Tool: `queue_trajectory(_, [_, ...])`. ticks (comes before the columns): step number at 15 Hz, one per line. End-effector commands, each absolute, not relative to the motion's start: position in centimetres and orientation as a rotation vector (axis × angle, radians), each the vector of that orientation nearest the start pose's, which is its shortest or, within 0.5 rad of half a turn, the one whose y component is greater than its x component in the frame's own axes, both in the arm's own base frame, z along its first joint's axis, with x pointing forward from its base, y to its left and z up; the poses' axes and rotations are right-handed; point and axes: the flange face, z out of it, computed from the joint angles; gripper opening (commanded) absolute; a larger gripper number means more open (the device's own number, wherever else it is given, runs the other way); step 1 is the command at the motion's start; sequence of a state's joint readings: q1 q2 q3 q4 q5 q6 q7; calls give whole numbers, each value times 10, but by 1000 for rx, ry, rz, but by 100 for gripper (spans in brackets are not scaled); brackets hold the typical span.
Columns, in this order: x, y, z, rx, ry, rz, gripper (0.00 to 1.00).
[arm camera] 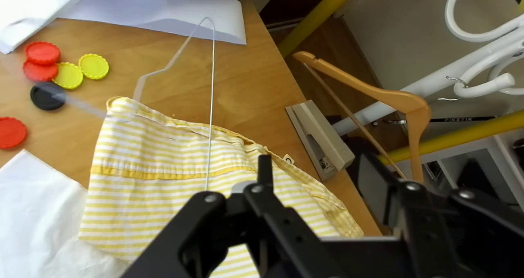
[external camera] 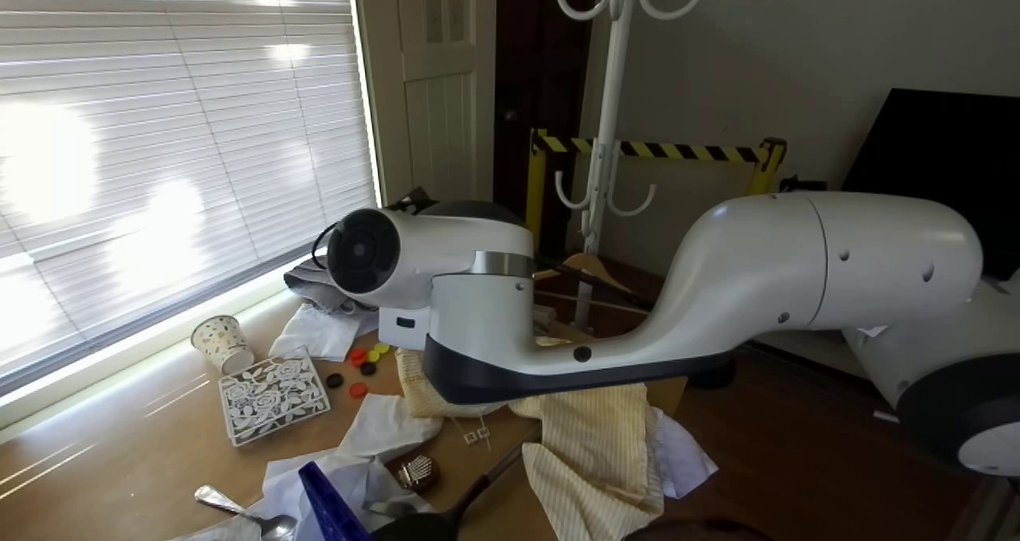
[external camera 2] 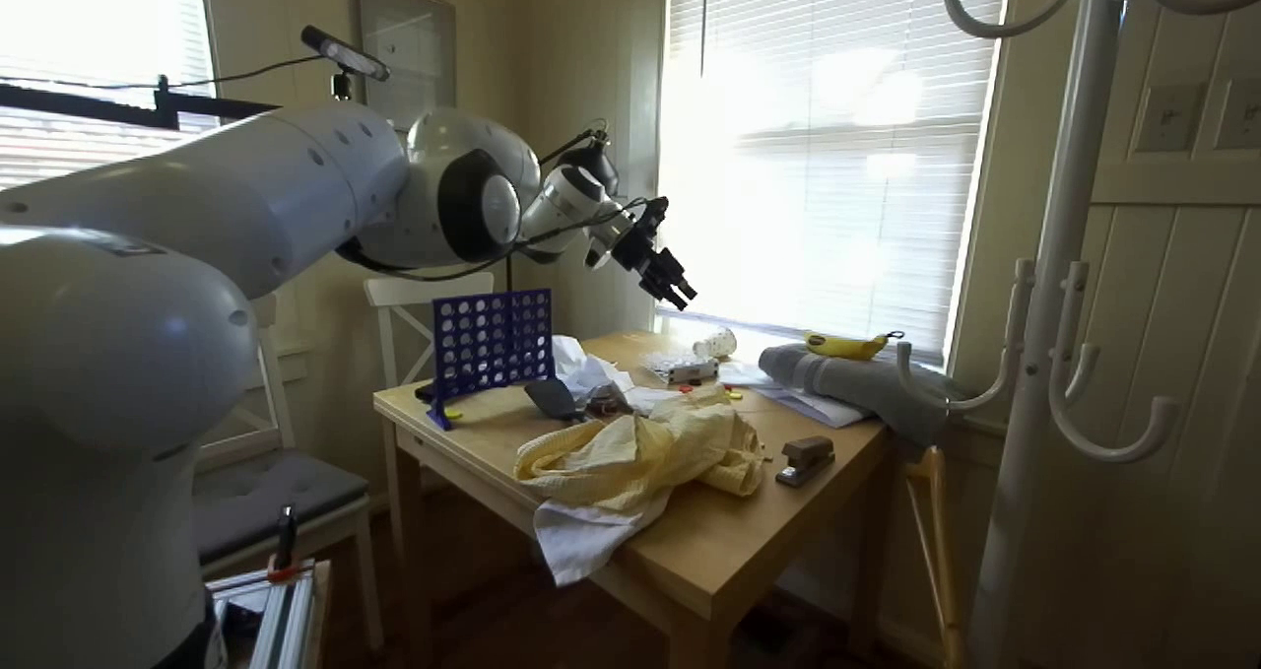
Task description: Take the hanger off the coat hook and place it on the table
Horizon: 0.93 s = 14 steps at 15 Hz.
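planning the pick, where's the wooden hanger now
In the wrist view, the tan wooden hanger hangs on the right from a curved white coat hook, past the edge of the brown wooden table, up and right of the boxy taupe stapler.

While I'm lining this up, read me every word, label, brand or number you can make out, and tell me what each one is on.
"PIKSTIK": on the slim black rod, in the wrist view.
Small white tag on the yellow-striped cloth: carries a dark mark, too small to read.
I can make out no other words or numbers in any view.
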State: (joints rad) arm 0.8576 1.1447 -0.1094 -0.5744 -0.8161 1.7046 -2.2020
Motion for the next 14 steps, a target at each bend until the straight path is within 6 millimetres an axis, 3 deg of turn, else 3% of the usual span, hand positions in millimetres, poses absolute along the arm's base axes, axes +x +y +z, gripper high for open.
queue_trajectory(1, [603,537,343,11,2350,-748,61])
queue_trajectory(7, [603,537,343,15,2349,-746,61])
queue_trajectory(8, [603,537,343,15,2349,-746,86])
queue_trajectory(9, [603,537,343,15,2349,-746,88])
queue_trajectory(10, [603,537,343,16,2349,-746,69])
queue_trajectory(12, [603,537,343,15,2349,-746,84])
queue_trajectory(14, [603,537,343,15,2349,-746,89])
